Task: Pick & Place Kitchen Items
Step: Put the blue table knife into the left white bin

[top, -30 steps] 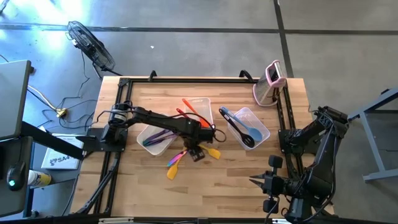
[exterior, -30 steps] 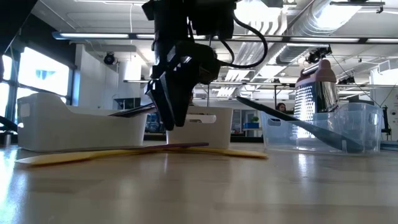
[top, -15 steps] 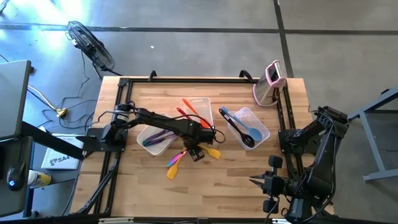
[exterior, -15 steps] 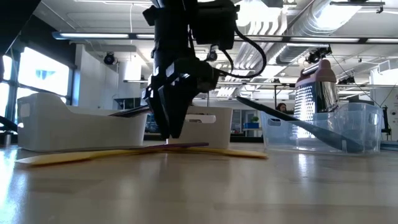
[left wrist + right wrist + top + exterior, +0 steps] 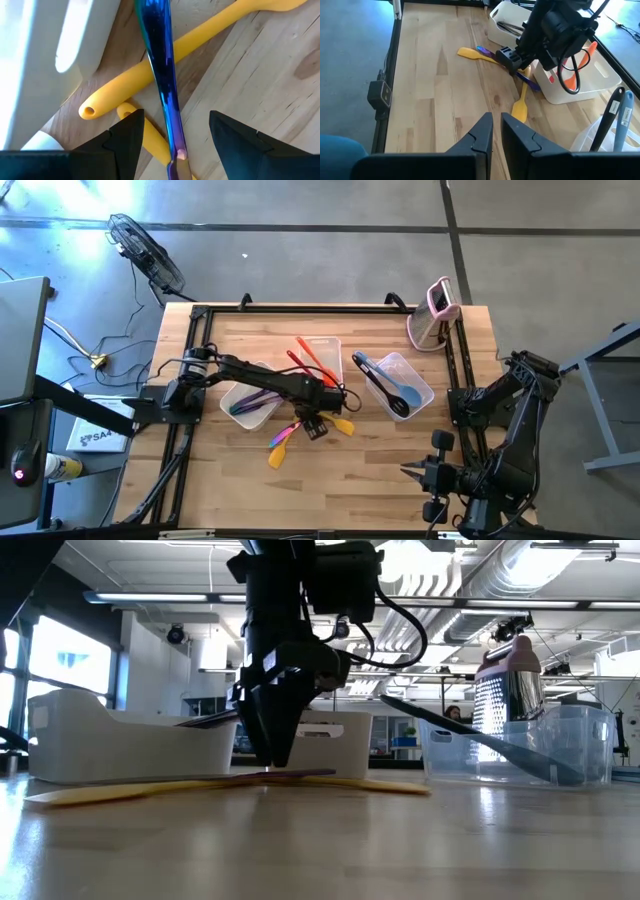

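Left gripper [image 5: 172,135]: released, fingers straddling the purple utensil [image 5: 161,70].
Utensil axis: runs straight between the fingers.
Right gripper [image 5: 496,131]: parked, nearly shut.

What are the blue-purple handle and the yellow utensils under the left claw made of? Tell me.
Blue-purple handle: looks like polished metal with an iridescent coating; it shows sharp mirror-like highlights. Yellow utensils: probably silicone or soft plastic, with a matte, even surface, rounded ends and a moulded hanging hole. The open left claw straddles the handle.
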You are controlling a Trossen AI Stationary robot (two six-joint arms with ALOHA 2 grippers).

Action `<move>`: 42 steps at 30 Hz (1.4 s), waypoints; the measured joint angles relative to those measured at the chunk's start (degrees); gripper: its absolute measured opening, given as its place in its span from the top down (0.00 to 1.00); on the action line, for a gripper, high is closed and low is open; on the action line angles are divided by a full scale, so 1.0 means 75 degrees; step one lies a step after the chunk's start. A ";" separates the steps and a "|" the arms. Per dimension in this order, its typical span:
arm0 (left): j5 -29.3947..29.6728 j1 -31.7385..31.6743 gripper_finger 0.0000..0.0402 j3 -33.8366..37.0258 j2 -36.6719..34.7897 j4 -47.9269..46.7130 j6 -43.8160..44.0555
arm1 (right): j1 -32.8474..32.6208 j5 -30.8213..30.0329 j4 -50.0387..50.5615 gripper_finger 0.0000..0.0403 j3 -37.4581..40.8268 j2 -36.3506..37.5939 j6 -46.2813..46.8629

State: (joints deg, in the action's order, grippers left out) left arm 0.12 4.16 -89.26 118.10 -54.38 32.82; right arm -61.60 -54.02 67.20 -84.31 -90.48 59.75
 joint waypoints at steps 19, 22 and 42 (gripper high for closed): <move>0.0197 0.0186 0.46 -0.0081 -0.0006 -0.0284 0.0139 | 0.0003 -0.0001 0.0002 0.93 0.0000 0.0000 -0.0129; 0.0342 0.0319 0.46 -0.0081 -0.0012 -0.0393 0.0135 | 0.0003 -0.0023 0.0000 0.93 0.0000 0.0000 -0.0151; 0.0377 0.0449 0.46 -0.0084 -0.0026 0.0109 0.0061 | 0.0003 -0.0064 -0.0023 0.93 0.0000 0.0000 -0.0150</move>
State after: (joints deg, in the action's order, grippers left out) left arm 2.95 7.53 -89.89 117.91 -53.56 33.28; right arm -61.58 -54.50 67.02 -84.31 -90.48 58.62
